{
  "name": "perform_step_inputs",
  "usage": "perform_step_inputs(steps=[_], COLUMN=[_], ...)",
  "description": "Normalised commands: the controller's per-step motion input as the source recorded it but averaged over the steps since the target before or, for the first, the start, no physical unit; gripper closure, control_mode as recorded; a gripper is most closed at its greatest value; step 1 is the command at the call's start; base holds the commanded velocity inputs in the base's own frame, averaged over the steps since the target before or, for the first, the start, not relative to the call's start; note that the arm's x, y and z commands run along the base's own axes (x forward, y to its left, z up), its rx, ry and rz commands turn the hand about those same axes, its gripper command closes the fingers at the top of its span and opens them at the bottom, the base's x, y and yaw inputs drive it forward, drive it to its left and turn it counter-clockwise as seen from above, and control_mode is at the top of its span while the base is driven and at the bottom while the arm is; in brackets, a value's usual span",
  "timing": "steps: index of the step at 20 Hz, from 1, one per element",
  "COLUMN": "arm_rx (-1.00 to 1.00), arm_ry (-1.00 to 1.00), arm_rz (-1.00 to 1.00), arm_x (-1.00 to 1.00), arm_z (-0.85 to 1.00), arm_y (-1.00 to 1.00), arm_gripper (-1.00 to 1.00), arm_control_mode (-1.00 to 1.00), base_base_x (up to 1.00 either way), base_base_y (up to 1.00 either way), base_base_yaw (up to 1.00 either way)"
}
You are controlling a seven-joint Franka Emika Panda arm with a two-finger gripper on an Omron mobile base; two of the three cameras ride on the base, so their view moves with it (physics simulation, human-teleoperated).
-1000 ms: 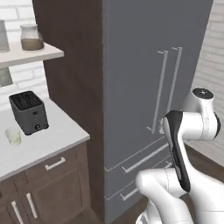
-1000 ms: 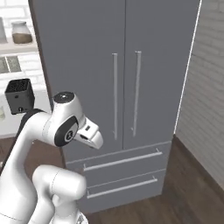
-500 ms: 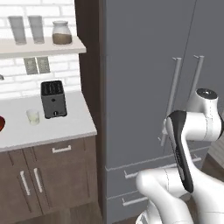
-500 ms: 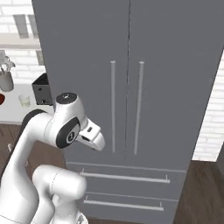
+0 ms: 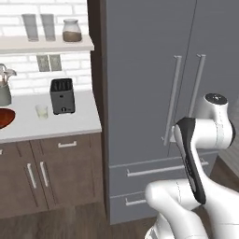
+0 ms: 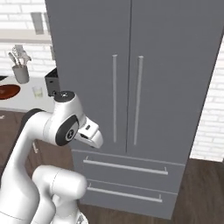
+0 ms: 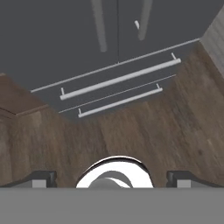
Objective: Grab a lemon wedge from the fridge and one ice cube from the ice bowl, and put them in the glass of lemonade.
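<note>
While the end effector (image 7: 111, 177) hangs released and empty over the wooden floor (image 7: 144, 135), pointing down at the drawer handles, the step in hand looks like reaching the fridge (image 6: 131, 87) to open a door. To do it well, I would raise the hand to the nearer vertical bar handle (image 6: 114, 98), square the spread fingertips (image 7: 41, 178) around it, clench, then pull along the door's arc — not straight back. Further off on the worktop (image 5: 56, 123) stands the glass of lemonade (image 5: 41, 111), just beside the black toaster (image 5: 62, 95); the ice bowl (image 5: 4, 118) lies at the edge of the left base view. No lemon wedge can be seen — both doors are shut. No brand or writing is legible.
</note>
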Motion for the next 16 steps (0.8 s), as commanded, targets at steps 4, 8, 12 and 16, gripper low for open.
perform_step_inputs(steps=[4, 8, 12, 16], arm_rx=[0.00, 0.00, 0.00, 0.00], arm_ry=[0.00, 0.00, 0.00, 0.00], arm_rz=[0.00, 0.00, 0.00, 0.00], arm_x=[0.00, 0.00, 0.00, 0.00], arm_z=[0.00, 0.00, 0.00, 0.00], arm_y=[0.00, 0.00, 0.00, 0.00], arm_gripper=[-1.00, -1.00, -1.00, -1.00], arm_control_mode=[1.00, 1.00, 1.00, 1.00], base_base_x=[0.00, 0.00, -0.25, -0.52], base_base_y=[-0.55, -0.39, -0.14, -0.16], base_base_yaw=[0.10, 0.08, 0.09, 0.11])
